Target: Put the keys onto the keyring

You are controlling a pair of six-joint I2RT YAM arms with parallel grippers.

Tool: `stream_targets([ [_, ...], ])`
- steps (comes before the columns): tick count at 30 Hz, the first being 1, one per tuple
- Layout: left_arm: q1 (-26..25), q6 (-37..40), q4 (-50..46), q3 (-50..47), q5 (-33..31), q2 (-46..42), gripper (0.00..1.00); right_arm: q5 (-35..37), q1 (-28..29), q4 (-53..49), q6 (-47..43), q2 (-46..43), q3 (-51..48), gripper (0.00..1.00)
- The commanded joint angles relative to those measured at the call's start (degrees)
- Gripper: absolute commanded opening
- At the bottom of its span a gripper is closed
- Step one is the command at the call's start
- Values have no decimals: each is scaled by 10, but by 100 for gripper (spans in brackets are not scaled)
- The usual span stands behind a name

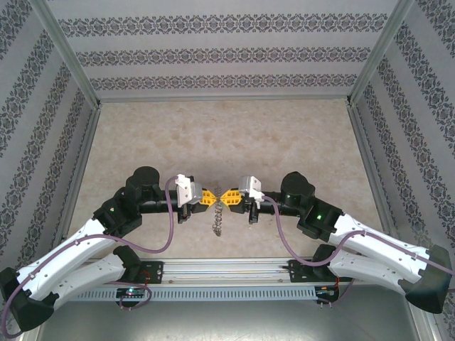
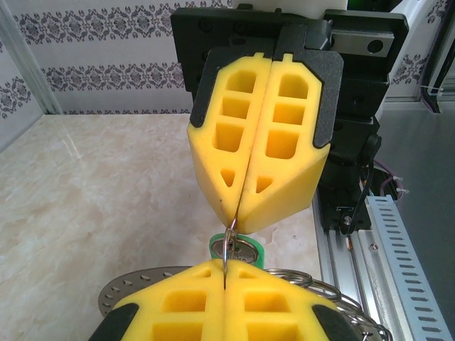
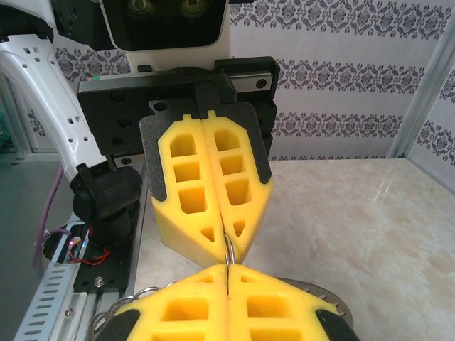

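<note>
My left gripper (image 1: 212,198) and right gripper (image 1: 226,197) meet tip to tip above the middle of the table, near its front. Both are shut on a thin wire keyring (image 2: 229,245), held edge-on between the yellow tips. In the left wrist view my own fingers (image 2: 178,305) are at the bottom and the right gripper (image 2: 238,220) faces them. A small key with a green head (image 2: 256,250) sits just behind the ring; I cannot tell if it is threaded on. The right wrist view shows the same keyring (image 3: 228,249) pinched between both tips.
A wiry bunch of rings (image 1: 218,222) hangs below the grippers; it also appears as coiled rings (image 2: 334,291) beside my left fingers. A grey perforated disc (image 2: 117,295) lies underneath. The aluminium rail (image 1: 234,270) runs along the front, and patterned walls enclose the marble table (image 1: 142,142).
</note>
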Motion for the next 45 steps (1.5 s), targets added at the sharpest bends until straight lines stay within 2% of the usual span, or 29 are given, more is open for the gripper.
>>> stream_targets([
  [1,-5,11,1,15,5,6,0,-36,-1,37,11,5,25,0],
  [12,-6,11,0,15,4,4,0,-53,-1,32,5,16,30,0],
  [32,-15,23,-33,31,-20,12,0,-52,-1,-100,-77,13,70,0],
  [45,-19,26,-38,35,-26,15,0,-72,-1,-102,-79,29,79,0],
])
